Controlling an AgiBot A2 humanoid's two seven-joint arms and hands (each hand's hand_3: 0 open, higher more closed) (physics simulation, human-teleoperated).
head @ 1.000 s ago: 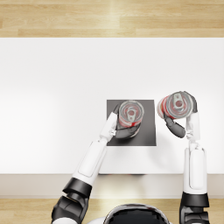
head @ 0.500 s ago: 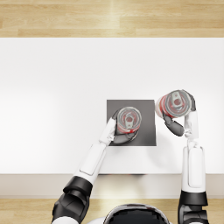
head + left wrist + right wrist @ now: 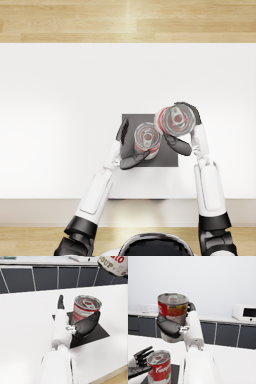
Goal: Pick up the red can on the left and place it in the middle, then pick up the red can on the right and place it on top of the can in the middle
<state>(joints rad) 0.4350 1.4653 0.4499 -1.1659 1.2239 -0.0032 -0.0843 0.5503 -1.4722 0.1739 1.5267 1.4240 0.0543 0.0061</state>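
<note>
— What do you have on the left side?

— My left hand (image 3: 129, 150) sits beside the middle can (image 3: 147, 138), which stands upright on the dark mat (image 3: 169, 157) on the white surface (image 3: 60, 115). In the left wrist view the thumb (image 3: 87, 324) curls round the near side of that can (image 3: 85, 309), while the other fingers (image 3: 60, 302) lie stretched out on its left side. I cannot tell whether the thumb actually touches the label or stands just off it, so I won't call the hold either way.

— And the right?

— My right hand (image 3: 186, 132) holds the second can (image 3: 175, 121), fingers wrapped about its body. From the right wrist camera the can (image 3: 173, 314) is upright in the hand (image 3: 170, 327) and well clear of the surface, higher than the top of the middle can (image 3: 159, 367).

— Is it over the middle can?

— Not squarely. From the head camera it lies just beside the middle can, toward the right and farther from me, their outlines overlapping at the edge.

— Anything else around?

— Dark cabinets (image 3: 45, 278) and a white microwave (image 3: 244, 313) behind the surface, and a wooden floor (image 3: 125, 20) beyond it.
</note>
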